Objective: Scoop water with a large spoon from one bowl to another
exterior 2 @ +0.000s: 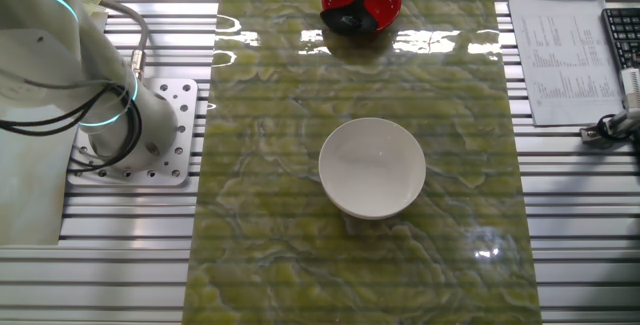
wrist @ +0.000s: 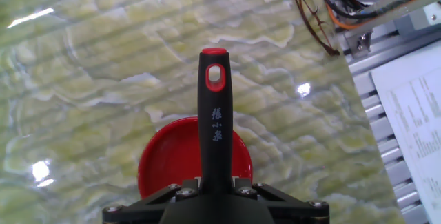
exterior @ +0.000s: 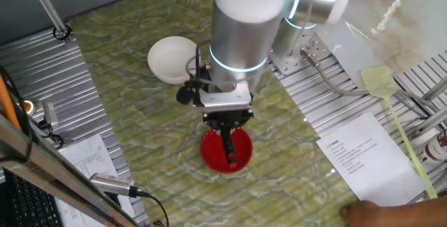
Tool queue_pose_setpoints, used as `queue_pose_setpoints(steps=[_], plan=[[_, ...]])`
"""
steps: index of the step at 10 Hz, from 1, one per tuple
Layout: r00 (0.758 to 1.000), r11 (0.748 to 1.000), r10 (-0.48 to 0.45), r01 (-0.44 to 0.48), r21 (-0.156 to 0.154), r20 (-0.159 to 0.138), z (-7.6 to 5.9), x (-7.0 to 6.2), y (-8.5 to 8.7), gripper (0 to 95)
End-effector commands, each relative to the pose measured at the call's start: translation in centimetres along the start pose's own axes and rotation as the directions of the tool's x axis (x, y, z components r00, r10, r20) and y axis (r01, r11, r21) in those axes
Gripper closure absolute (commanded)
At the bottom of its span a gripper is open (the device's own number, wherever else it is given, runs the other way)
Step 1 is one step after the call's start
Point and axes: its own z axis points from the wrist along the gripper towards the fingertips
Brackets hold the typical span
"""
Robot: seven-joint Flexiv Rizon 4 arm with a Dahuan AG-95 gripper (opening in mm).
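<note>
Ladle [wrist: 214, 124] handle fills the middle of my hand view, black with a red-rimmed hole at its tip and white lettering down the shaft, and my gripper [wrist: 215, 189] is closed around its lower part at the bottom edge of that picture. Behind the handle lies the red bowl [wrist: 165, 162], only part of it showing from there, on the green marbled table mat [wrist: 103, 79].

The fixed view from above my arm gives the wider layout: my gripper [exterior: 228, 126] hangs straight over the red bowl [exterior: 213, 154], with the ladle [exterior: 229, 150] held above it. The white bowl [exterior: 171, 59] sits just to the left of my arm in that view, partly behind it. A printed sheet [exterior: 363, 158] and a yellow fly swatter [exterior: 391, 108] lie off to the right on the metal bench.

The other fixed view alone shows the scoop: the ladle [exterior 2: 348, 15] hangs with its round head at the left side of the red bowl [exterior 2: 382, 0], the handle rising out of frame, my gripper cut off. There the white bowl [exterior 2: 372, 167] stands at the middle of the mat [exterior 2: 260, 215], looking bare inside; I cannot tell whether water is in either bowl.
</note>
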Motion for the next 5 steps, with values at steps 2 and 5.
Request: queue_pose_setpoints(steps=[2,5], plan=[[0.969,0.969,0.246,-0.246,-0.004,0.012,0.05,-0.21,-0.08,95.0],[0.923,0.923,0.384,-0.384,0.013,0.026,0.05,-0.21,-0.08,95.0]])
